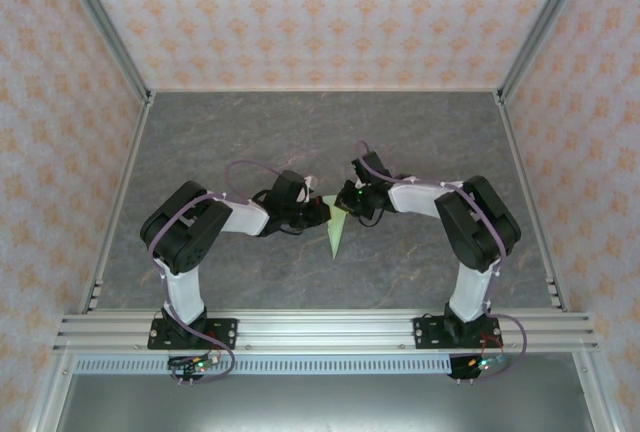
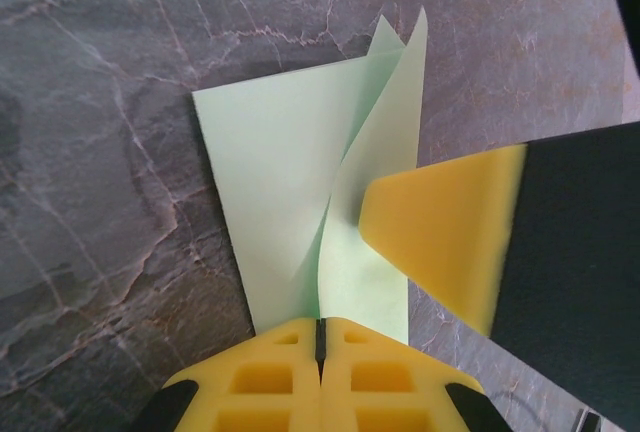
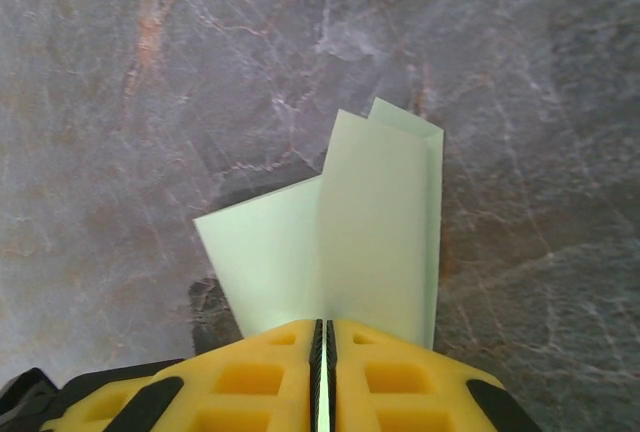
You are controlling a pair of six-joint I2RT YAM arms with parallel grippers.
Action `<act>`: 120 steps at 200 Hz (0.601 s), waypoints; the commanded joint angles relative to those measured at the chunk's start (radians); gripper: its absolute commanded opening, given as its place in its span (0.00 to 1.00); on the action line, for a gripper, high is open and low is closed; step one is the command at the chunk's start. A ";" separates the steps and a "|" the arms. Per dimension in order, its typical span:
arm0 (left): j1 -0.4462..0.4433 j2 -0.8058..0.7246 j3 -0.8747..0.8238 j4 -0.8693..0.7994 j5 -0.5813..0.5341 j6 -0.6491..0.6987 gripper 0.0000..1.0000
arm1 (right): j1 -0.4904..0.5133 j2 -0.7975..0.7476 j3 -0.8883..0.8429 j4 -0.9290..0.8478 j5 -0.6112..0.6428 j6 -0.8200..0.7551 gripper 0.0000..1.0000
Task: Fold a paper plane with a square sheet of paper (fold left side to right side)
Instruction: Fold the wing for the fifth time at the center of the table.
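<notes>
Mid-fold: your left gripper pinches the paper plane and right gripper is part open around it, tip at 6 o'clock; next probably press the flap flat.

The left arm and right arm rise at the near edge, elbows out, forearms reaching inward until the wrists almost meet. The left gripper is pressed tight together. The right gripper is part open around the folded paper.

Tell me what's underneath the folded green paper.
Grey marbled tabletop shows all around the folded green paper, with a shadow beside it. The patch directly beneath is covered.
</notes>
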 commanded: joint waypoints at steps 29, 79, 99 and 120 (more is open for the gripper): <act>0.007 -0.004 -0.006 -0.071 -0.048 0.018 0.00 | 0.003 0.033 -0.043 -0.002 0.045 -0.013 0.14; 0.008 -0.074 -0.016 -0.081 -0.036 0.017 0.00 | 0.003 0.044 -0.073 -0.006 0.062 -0.012 0.13; 0.007 -0.136 -0.020 -0.122 -0.049 0.031 0.07 | 0.003 0.049 -0.076 -0.016 0.073 -0.015 0.13; 0.008 -0.208 -0.031 -0.168 -0.065 0.051 0.25 | 0.003 0.059 -0.071 -0.040 0.082 -0.024 0.13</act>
